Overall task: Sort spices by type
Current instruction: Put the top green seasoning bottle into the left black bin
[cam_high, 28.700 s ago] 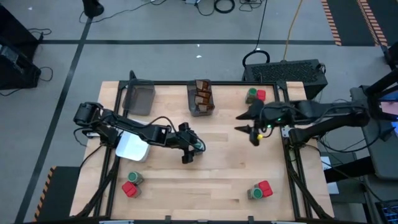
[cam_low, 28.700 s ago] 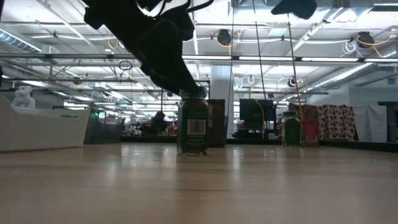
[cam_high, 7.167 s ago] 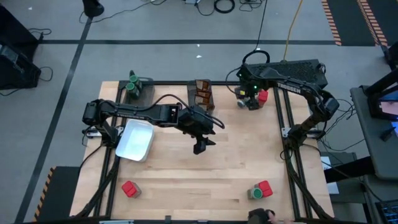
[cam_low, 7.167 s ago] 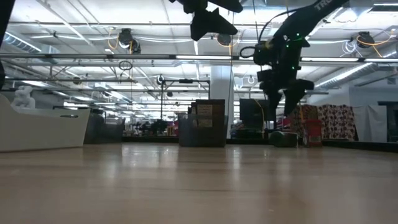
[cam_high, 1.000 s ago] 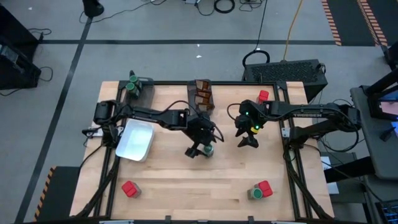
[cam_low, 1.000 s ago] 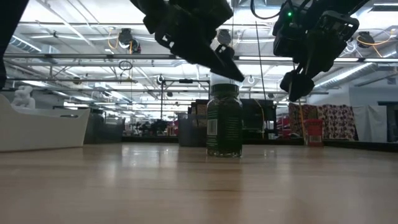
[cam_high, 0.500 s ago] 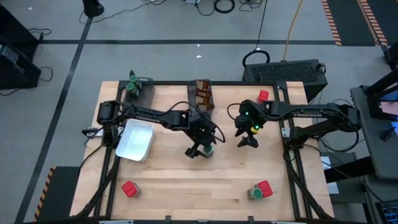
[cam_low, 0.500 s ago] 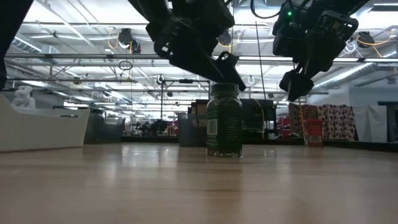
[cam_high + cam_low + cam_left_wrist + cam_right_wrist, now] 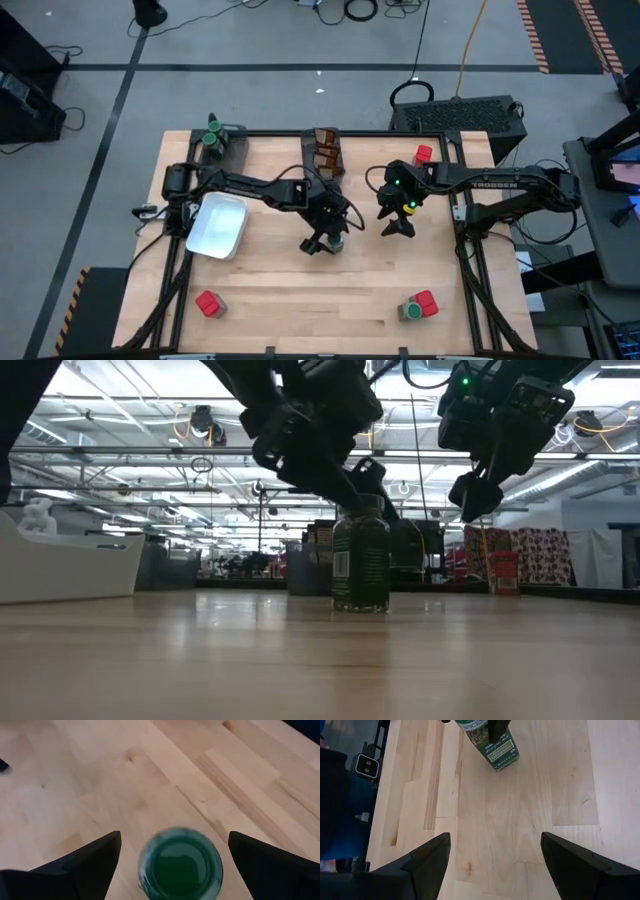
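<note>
Left gripper [image 9: 325, 243]: fingers apart around upright green-lidded jar [image 9: 336, 241] (mid-desk).
Right gripper [image 9: 396, 228]: fingers apart, at jar's 3 o'clock.

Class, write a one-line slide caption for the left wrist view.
Open left gripper poised above a green-lidded jar on the wooden table.

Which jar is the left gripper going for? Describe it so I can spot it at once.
Start at the table and find its middle, just below the bin of brown packets. There the open left gripper straddles a green-lidded jar standing upright on bare wood. It is the only jar standing alone; the other green lids sit in a bin or against a red container.
</note>
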